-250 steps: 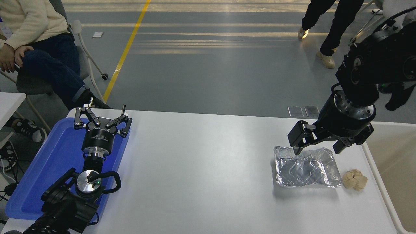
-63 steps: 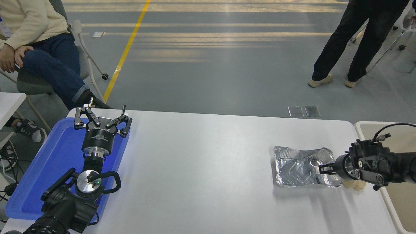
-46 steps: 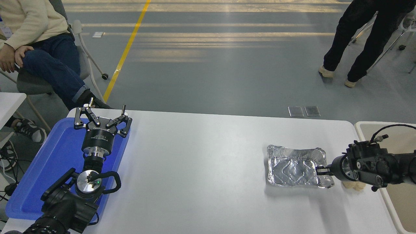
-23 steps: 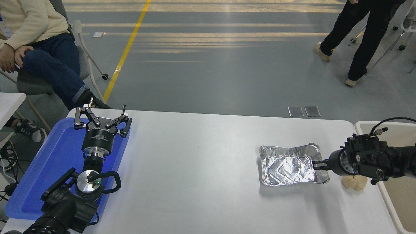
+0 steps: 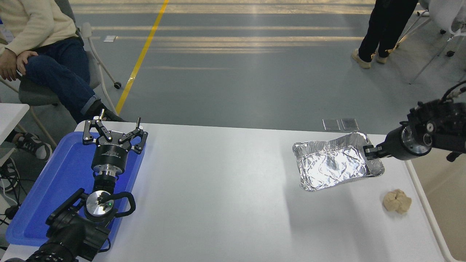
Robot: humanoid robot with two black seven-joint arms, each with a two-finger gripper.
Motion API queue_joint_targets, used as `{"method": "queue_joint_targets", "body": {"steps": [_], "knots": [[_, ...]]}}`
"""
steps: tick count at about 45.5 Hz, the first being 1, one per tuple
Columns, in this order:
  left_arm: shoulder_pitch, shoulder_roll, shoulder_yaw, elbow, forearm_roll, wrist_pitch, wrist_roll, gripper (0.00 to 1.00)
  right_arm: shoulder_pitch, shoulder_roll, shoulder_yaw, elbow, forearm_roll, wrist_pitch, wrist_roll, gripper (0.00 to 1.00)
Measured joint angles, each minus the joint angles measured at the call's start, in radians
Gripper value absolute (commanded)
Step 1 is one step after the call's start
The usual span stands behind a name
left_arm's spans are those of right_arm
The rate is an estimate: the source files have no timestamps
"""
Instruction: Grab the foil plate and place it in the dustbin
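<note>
The white counter point(image 5: 225, 189) has rounded far corners and a plain matte top that shows soft shadows. Above its right part hangs the foil plate point(image 5: 333, 163), lifted clear of the surface and tilted, its hollow side turned towards the camera, with a faint shadow on the counter below it. The right hand point(image 5: 368, 152) reaches in from the right edge and is closed on the plate's right rim. On the counter below and to the right of the plate lies a small tan lumpy wad point(image 5: 397, 201), well apart from the plate.

Beyond the counter's right edge stands the dustbin point(image 5: 418, 182), cream inside with a thick white rim; only part of it is in view. The plate is left of the bin, over the counter and not over the bin's opening.

At the counter's left end lies a blue tray point(image 5: 54, 189). The left hand point(image 5: 115, 128) is parked over it, fingers spread apart and holding nothing.

Past the counter's far edge is a grey floor point(image 5: 236, 72) with bands of light and a yellow line point(image 5: 142, 54) running away from the counter. A seated person point(image 5: 40, 43) on a wheeled chair is beyond the tray end; a standing person's legs point(image 5: 382, 32) show beyond the bin end.
</note>
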Motion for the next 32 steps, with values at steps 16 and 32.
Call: {"method": "queue_joint_targets", "body": {"steps": [16, 32], "knots": [[0.0, 0.0, 0.0, -0.001, 0.0, 0.0, 0.0, 1.0, 0.341, -0.035, -0.152, 0.142, 0.011, 0.191, 0.001, 0.0], [0.0, 0.0, 0.0, -0.001, 0.0, 0.0, 0.0, 1.0, 0.524, -0.051, -0.193, 0.191, 0.015, 0.336, 0.001, 0.0]]}}
